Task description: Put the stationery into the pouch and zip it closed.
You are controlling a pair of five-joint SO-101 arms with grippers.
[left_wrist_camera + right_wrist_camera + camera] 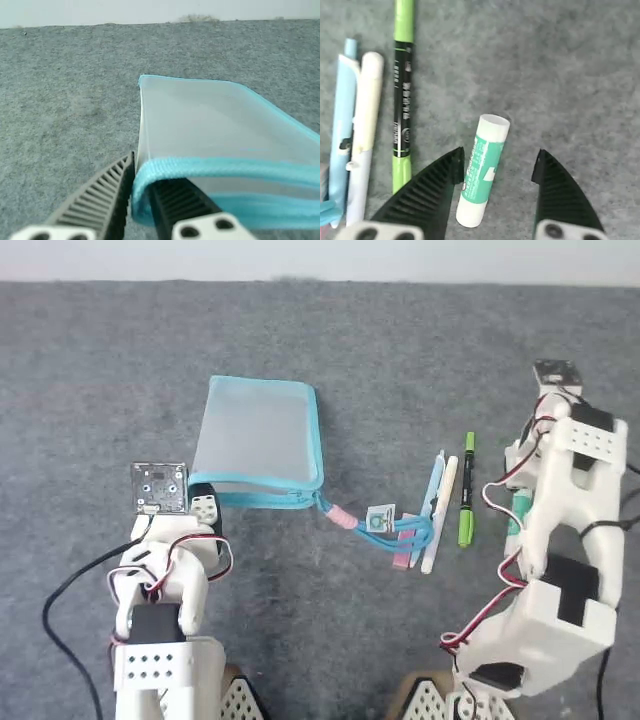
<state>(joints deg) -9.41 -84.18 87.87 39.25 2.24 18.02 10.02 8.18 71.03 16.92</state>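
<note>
Overhead, close wrist views; shared pouch [258, 435]

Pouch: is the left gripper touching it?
Touching. The left wrist view shows the left gripper with its jaws pinching the pouch at its blue edge.

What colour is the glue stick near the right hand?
The glue stick has a green label with white ends. It shows best in the right wrist view.

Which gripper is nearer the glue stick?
Right. The right gripper hangs open directly over the glue stick; the left gripper is far off, clamped on the pouch corner.
</note>
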